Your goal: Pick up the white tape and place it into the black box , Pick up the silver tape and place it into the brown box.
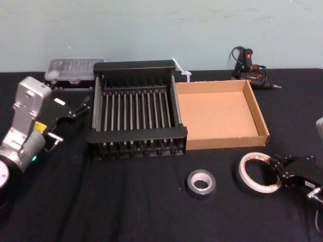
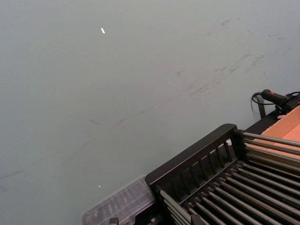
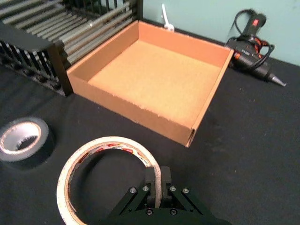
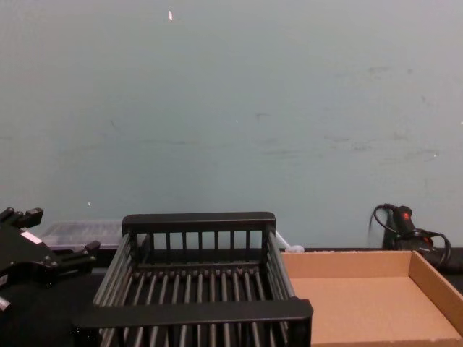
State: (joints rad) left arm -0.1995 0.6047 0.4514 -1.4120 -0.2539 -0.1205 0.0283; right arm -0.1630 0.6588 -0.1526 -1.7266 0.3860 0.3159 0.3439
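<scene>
White tape point(image 3: 110, 142) first: right claw point(image 3: 158, 177) pinches its rim, front-right of the black box point(image 1: 136, 66). Needs lifting in next. Left claw point(image 1: 83, 107) idles spread, left of it.

Right gripper point(image 3: 158, 173): body cut off by the edge of the right wrist view. Its fingers point(image 3: 150, 182) cover the stretch of white tape point(image 3: 93, 144) rim pinched between them. Silver tape point(image 3: 21, 143) is clipped at that view's edge.

Chest view:
- Black box point(image 4: 195, 312) front and brown box point(image 4: 347, 262) run off the bottom.
- Left gripper point(image 4: 56, 231) is cut at the left edge.
- Glue gun point(image 4: 396, 219) sits partly behind the brown box wall.

Head view:
- Clear case point(image 1: 65, 68) is partly behind the black box.
- Grey thing point(image 1: 319, 126) at the right edge, too little showing to name.
</scene>
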